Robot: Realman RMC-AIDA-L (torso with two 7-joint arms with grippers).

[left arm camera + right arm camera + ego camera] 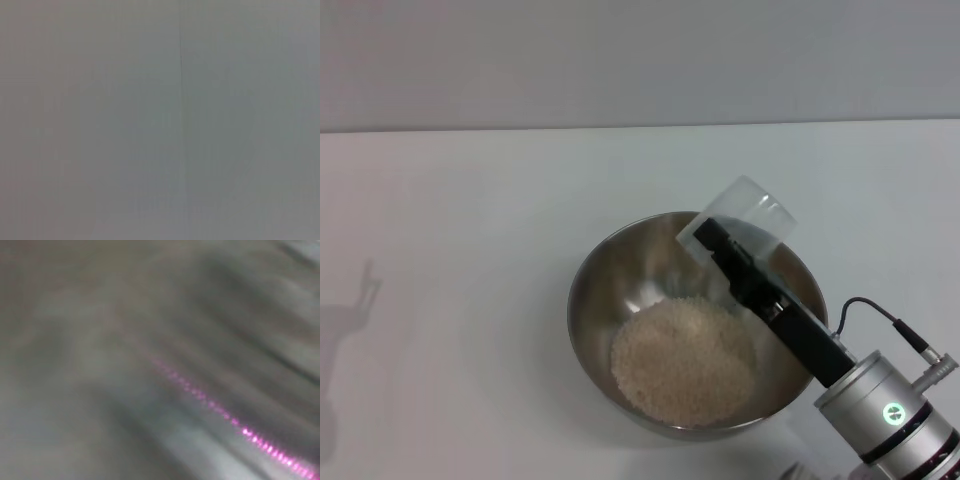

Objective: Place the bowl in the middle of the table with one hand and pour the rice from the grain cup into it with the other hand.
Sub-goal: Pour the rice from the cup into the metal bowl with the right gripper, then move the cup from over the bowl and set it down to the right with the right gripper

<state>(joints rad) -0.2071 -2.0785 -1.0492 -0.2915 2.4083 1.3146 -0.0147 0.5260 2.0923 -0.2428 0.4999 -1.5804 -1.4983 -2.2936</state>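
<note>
The stainless-steel bowl (620,280) stands on the white table (460,260) near its middle, in the head view. A mound of off-white rice (682,360) fills its bottom. My right gripper (715,238) reaches in from the lower right over the bowl's far rim and is shut on the clear grain cup (752,210). The cup is tipped over the bowl's back edge and looks empty. My left gripper is out of the head view; only its shadow falls on the table at the far left. Both wrist views show only blur.
A pale wall (640,60) rises behind the table's far edge. The right arm's silver wrist and black cable (880,310) stand at the lower right, next to the bowl.
</note>
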